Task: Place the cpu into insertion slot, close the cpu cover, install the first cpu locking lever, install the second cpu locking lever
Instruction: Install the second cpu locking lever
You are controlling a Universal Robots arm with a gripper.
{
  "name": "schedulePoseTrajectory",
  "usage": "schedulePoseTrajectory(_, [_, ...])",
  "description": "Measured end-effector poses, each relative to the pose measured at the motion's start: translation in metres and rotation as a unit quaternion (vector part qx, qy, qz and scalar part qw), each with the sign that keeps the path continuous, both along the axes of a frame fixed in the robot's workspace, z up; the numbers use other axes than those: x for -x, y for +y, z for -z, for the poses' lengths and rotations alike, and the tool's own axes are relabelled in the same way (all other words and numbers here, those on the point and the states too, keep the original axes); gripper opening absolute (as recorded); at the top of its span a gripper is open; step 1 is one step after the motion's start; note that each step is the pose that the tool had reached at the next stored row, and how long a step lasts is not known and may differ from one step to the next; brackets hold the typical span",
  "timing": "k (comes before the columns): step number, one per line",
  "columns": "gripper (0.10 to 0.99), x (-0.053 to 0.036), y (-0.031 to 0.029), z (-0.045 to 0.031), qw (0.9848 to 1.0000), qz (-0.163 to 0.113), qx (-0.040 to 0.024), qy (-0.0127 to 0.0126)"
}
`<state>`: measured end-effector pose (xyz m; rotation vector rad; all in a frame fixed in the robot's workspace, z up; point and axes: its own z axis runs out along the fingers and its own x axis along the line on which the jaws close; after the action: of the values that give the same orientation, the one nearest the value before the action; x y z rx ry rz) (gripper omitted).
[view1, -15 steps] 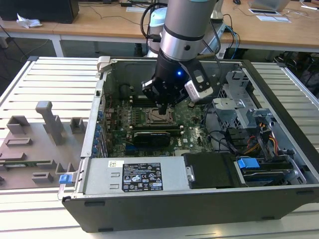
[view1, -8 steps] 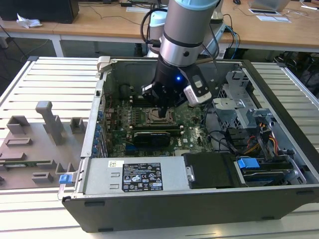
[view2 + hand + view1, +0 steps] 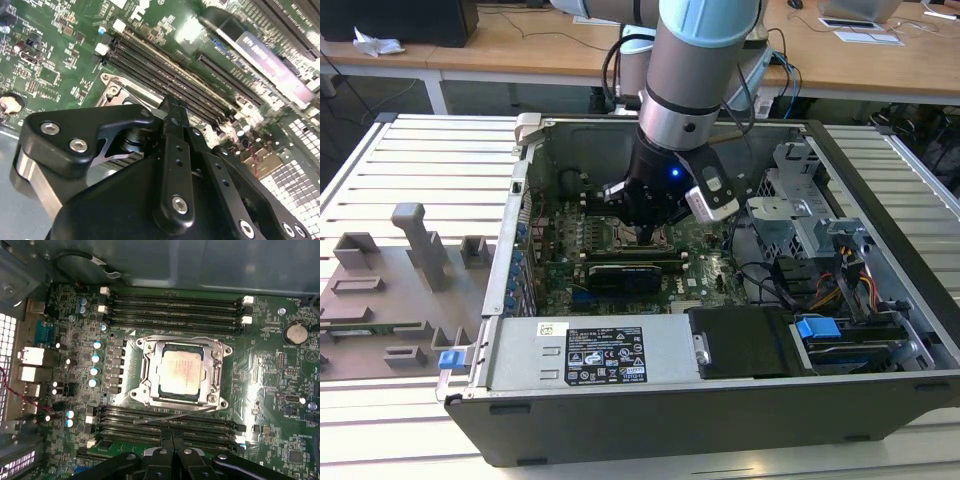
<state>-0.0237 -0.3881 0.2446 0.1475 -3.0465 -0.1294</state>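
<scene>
My cpu (image 3: 181, 371) already lies flat in its socket in the middle of the motherboard (image 3: 265, 390), its dull tan top showing through the window of the cpu cover (image 3: 181, 344), which lies down over it as a silvery frame all round. So the first two steps look done to me, and the work in hand is the locking levers. One thin wire lever (image 3: 165, 417) runs slantwise along the socket's edge just beside the frame, between it and the memory slots (image 3: 170, 432) on that side; it looks to be unlatched, though I cannot be sure its hook is free.

My pincer (image 3: 173, 437) is clenched, the fingertips pressed together with nothing between them, and it hangs over those memory slots just beside the lever. In the second wrist view the fingertips (image 3: 172, 107) point down at the memory slots, beside the socket's corner.

To do this step well, I judge I should push with the closed tip as a single blunt finger: bear on the lever's free end, not its middle, sweep it down and sideways under its catch, and keep off the memory slot clips.

In the exterior view my arm (image 3: 695, 70) reaches down into the open computer case (image 3: 650, 405), which lies on a slatted worktop (image 3: 430, 160).
</scene>
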Motion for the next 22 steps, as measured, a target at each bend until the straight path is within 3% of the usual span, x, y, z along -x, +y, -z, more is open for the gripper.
schedulePoseTrajectory(1, [0.106,0.0,0.0021,0.0015,1.0,0.0,-0.0063,0.0])
schedulePoseTrajectory(3, [0.106,0.0,0.0039,0.0033,0.9999,0.0,-0.0108,-0.0001])
schedulePoseTrajectory(9, [0.106,0.0121,0.0044,0.0142,0.9999,0.0,-0.0119,-0.0001])
schedulePoseTrajectory(13, [0.106,0.03,0.0044,0.027,0.9999,0.0,-0.013,0.0])
schedulePoseTrajectory(15, [0.106,0.0347,0.0045,0.0292,0.9999,0.0,-0.014,0.0])
schedulePoseTrajectory(18, [0.106,0.0418,0.0045,0.0349,0.9998,0.0,-0.0176,-0.0001])
schedulePoseTrajectory(22, [0.106,0.0441,0.007,0.0403,0.9996,-0.007,-0.0256,0.0001])
